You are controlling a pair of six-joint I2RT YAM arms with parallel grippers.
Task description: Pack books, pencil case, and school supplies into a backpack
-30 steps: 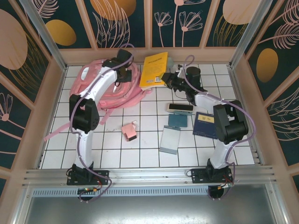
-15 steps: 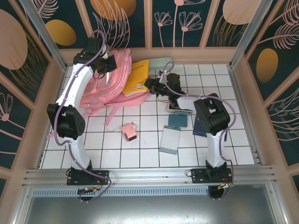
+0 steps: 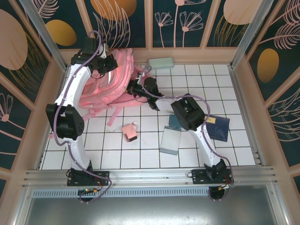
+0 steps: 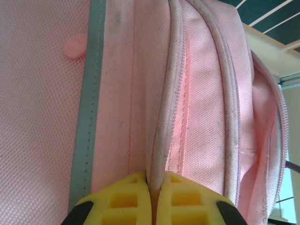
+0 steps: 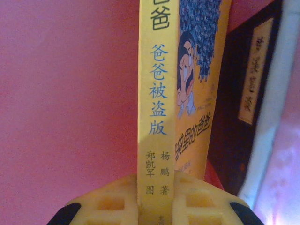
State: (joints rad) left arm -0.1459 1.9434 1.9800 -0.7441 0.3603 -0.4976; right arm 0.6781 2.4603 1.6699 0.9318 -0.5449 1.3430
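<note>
The pink backpack (image 3: 105, 86) lies at the back left with its mouth held up. My left gripper (image 3: 110, 63) is shut on a piped zipper edge of the backpack (image 4: 206, 93), which runs between the yellow fingers of the left gripper (image 4: 154, 187). My right gripper (image 3: 133, 88) reaches into the opening and is shut on the spine of the yellow book (image 5: 157, 93); the spine stands upright in the right gripper (image 5: 157, 197) against the pink lining. A dark book with a pale label (image 5: 248, 84) stands beside it inside. A navy book (image 3: 218, 126) lies on the table at the right.
A mint-green case (image 3: 161, 62) sits by the back wall. A little pink box (image 3: 130, 132), a teal pad (image 3: 177, 121) and a grey-blue box (image 3: 171, 140) lie mid-table. Pink straps (image 3: 115, 112) trail over the tiles. Low walls ring the table.
The left gripper raised the backpack's edge toward the back left. The right arm swept left and carried the yellow book into the opening, where the top view no longer shows it.
</note>
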